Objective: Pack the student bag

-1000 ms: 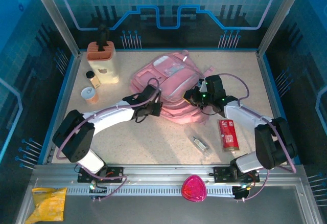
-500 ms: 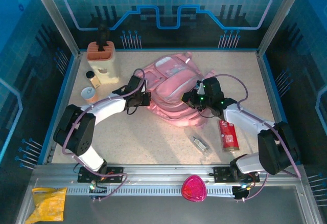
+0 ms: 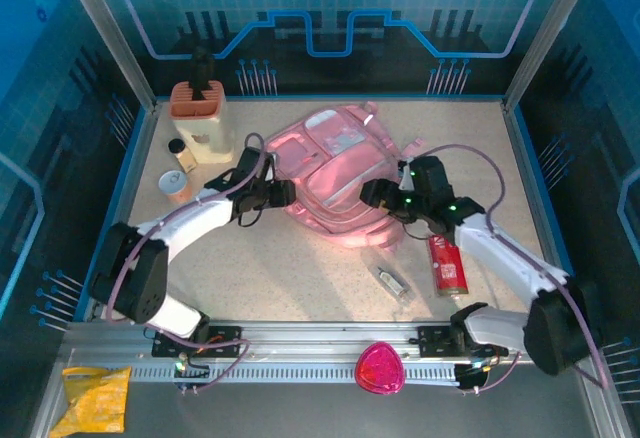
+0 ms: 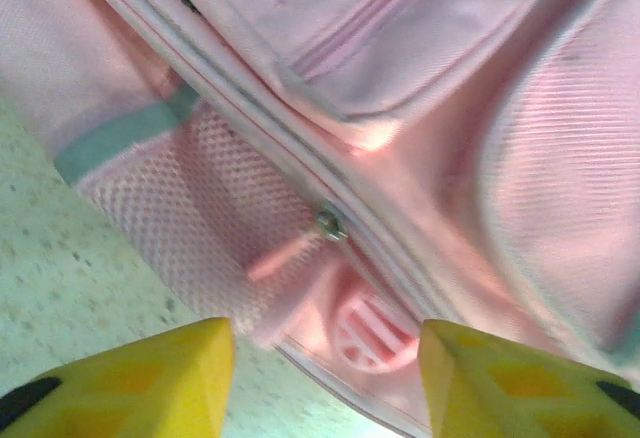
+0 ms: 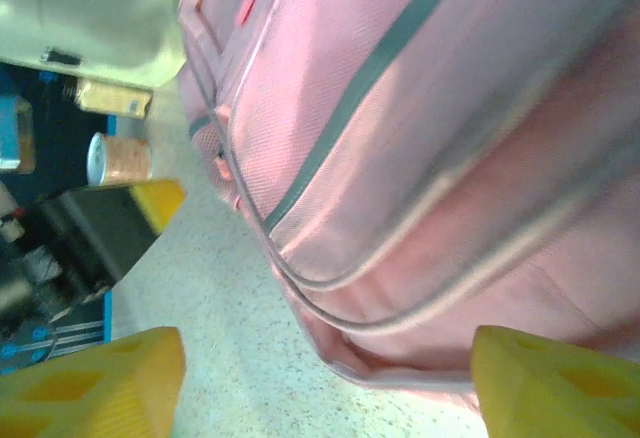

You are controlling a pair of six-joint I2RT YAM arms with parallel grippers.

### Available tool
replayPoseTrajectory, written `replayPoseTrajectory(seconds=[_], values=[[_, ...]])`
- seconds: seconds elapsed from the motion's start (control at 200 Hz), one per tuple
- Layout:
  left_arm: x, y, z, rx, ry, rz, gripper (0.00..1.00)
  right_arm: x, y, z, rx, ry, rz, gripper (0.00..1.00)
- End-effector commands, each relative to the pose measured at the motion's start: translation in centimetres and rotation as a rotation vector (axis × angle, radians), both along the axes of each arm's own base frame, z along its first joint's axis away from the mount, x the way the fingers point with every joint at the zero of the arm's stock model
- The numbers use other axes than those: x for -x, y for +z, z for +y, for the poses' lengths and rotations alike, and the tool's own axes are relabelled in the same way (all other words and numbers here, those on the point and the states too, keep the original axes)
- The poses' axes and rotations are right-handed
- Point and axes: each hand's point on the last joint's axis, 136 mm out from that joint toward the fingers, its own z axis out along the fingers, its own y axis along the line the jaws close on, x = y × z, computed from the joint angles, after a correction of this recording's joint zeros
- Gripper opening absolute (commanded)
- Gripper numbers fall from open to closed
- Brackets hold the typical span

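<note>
Student bag (image 3: 330, 168) (contents hidden) on table (image 3: 290, 268)

the student bag (image 3: 335, 158) lies mid-table between left hand (image 3: 284, 195) and right hand (image 3: 370, 196) (a can (image 3: 447, 263) right of it, nearer).

Student bag (image 4: 560, 158): matt woven cloth (partly mesh).
</note>
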Motion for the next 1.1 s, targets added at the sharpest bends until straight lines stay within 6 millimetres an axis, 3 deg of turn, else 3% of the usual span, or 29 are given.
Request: replayPoseTrajectory(seconds=[0.0, 0.145, 0.24, 0.45, 0.58, 0.665, 0.77, 0.965, 1.096], values=[[2.9, 1.8, -3.3, 0.160, -0.001, 0.048, 0.56, 2.3, -2.0, -5.6, 0.202, -0.085, 0.062, 0.86], [5.5, 3.6, -8.4, 0.231, -0.037, 0.034, 0.61, 4.3, -3.2, -10.9, 0.223, -0.229, 0.120, 0.97], [7.3, 5.0, -13.1, 0.332, -0.105, 0.037, 0.63, 5.7, -4.3, -13.4, 0.212, -0.316, 0.169, 1.00], [10.7, 6.2, -22.2, 0.407, -0.277, 0.072, 0.65, 8.0, -8.3, -16.4, 0.099, -0.471, 0.301, 1.00], [12.1, 5.7, -25.9, 0.420, -0.326, 0.100, 0.64, 8.8, -10.0, -17.8, 0.109, -0.526, 0.348, 1.00], [12.2, 4.6, -27.6, 0.422, -0.333, 0.127, 0.64, 9.4, -10.9, -18.8, 0.156, -0.552, 0.382, 1.00], [12.2, 2.9, -29.2, 0.410, -0.331, 0.165, 0.63, 10.1, -11.9, -18.6, 0.146, -0.557, 0.427, 1.00], [11.0, -0.5, -29.7, 0.343, -0.267, 0.203, 0.54, 11.2, -13.2, -16.2, 0.037, -0.534, 0.459, 1.00], [10.1, -2.1, -29.3, 0.311, -0.222, 0.197, 0.47, 11.4, -13.3, -13.3, -0.034, -0.496, 0.456, 0.89]])
